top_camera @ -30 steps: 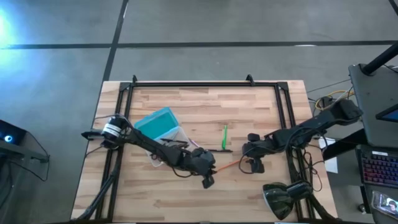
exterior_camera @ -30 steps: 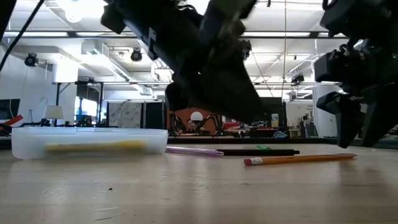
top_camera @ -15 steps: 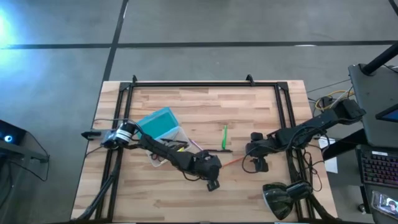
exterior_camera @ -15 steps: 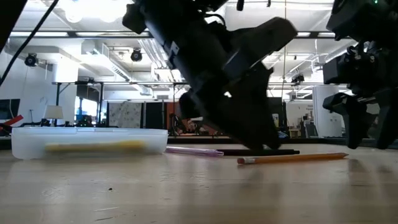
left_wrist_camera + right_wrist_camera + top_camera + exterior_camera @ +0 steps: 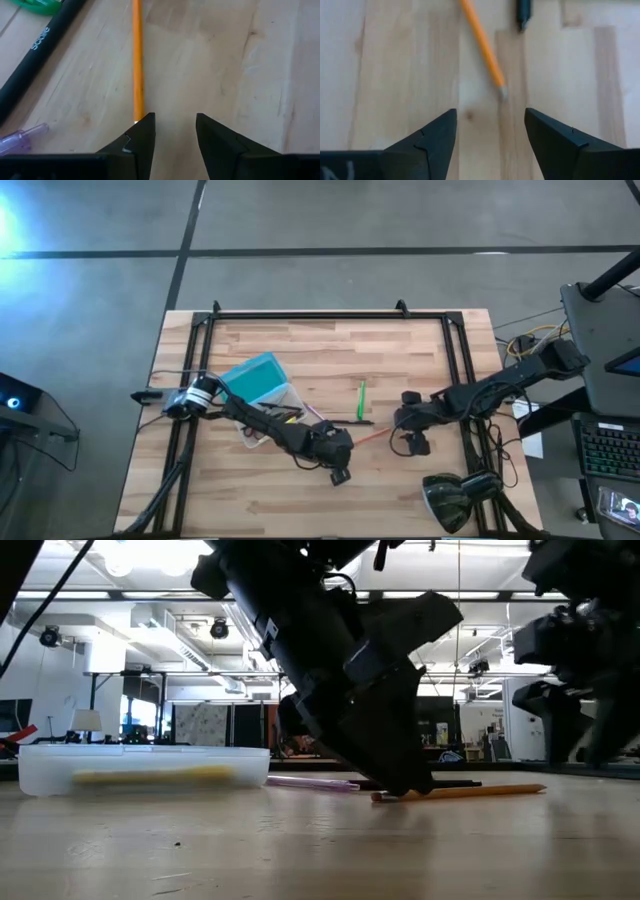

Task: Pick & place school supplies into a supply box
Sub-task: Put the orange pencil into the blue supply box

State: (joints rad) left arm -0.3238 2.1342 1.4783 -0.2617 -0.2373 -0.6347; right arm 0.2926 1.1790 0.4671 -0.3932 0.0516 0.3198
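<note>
Left gripper [image 5: 175, 131] down at the tabletop [image 5: 420, 340], fingers parted a little and empty, one fingertip touching the eraser end of the orange pencil [image 5: 137, 60]. Pencil lying beside that finger, not between the two — apparently a slightly off-line approach for a pinch at this end. In the low view, same gripper [image 5: 405, 785] tipped steeply onto the pencil's near end [image 5: 460, 792].

Right gripper [image 5: 490, 137] hovering near the sharpened tip [image 5: 482, 47], fingers spread wide, nothing held; probably parked clear of the left arm's pick.

Supply box [image 5: 262, 385] well apart from the pencil, on the table's left half, turquoise lid [image 5: 250, 377] laid open so the translucent tray [image 5: 140, 768] can receive items. Short yellow stick [image 5: 150, 777] already inside the tray.

Green marker [image 5: 361, 400] and a dark pen [image 5: 440, 783] just beyond the pencil, not yet boxed. Purple-tinted clear pen [image 5: 310, 782] lying between tray and pencil.

Tray partly hidden under the left arm in the high view. Scissors not made out anywhere. Pen's lettering unreadable. Pencil partly cut off near its eraser end behind the left gripper in the low view.
</note>
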